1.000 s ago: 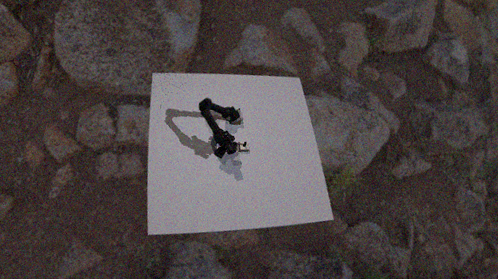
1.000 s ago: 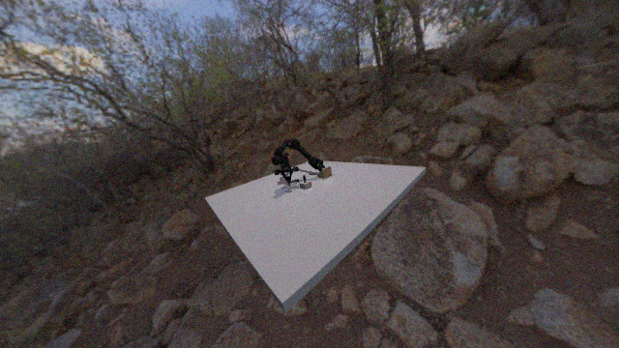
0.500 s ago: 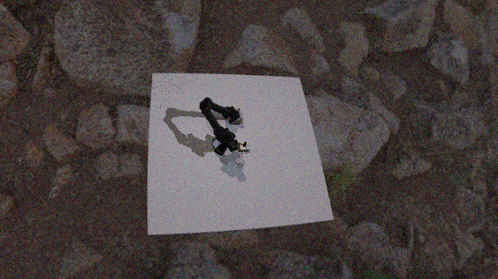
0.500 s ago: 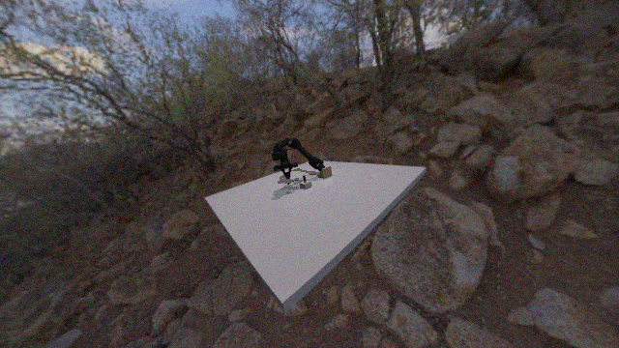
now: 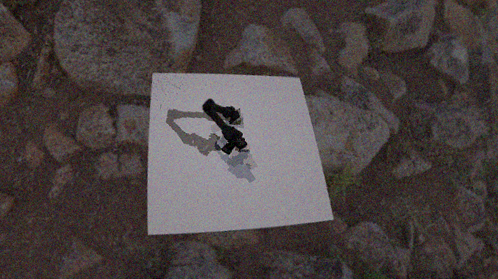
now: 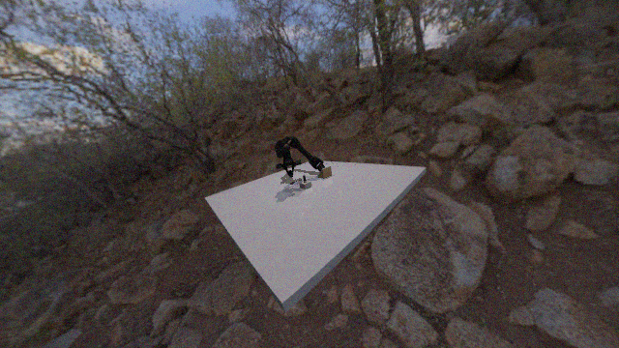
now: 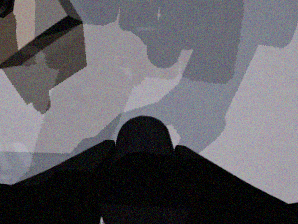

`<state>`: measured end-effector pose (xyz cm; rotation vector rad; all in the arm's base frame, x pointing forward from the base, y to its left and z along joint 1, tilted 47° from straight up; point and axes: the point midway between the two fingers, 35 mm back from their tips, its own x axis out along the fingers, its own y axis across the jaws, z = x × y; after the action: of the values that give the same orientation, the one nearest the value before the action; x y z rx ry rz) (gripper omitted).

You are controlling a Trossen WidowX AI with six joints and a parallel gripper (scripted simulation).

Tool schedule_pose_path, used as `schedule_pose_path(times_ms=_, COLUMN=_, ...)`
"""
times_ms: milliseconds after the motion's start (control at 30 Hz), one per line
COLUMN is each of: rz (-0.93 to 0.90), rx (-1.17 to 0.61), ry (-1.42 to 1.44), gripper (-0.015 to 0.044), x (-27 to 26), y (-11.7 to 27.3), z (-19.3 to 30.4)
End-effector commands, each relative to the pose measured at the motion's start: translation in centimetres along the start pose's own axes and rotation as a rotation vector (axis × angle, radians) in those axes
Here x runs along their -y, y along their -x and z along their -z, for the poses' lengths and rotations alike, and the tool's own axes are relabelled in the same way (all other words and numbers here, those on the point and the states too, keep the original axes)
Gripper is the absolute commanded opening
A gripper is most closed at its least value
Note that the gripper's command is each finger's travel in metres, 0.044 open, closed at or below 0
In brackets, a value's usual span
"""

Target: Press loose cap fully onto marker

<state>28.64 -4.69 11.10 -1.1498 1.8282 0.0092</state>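
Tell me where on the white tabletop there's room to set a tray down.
The white tabletop shows broad bare patches: in the top view, between the black arm and the right edge, and below the arm's shadow toward the bottom edge. It's crowded around the pincer and the holder block.

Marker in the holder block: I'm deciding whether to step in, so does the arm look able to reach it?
Probably yes. The gripper, shut on the cap, is close beside the upright marker, with no obstacle visible between in the exterior view.
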Motion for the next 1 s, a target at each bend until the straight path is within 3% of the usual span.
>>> schedule_pose_path(times_ms=0, rz=-0.009, rx=-0.004, ry=0.004, gripper=0.0, x=-1.1, y=0.3, z=-1.2)
schedule_pose_path(times_ms=967, rz=-0.003, rx=-0.024, ry=-0.001, gripper=0.0, x=-9.8, y=3.4, z=-7.1)
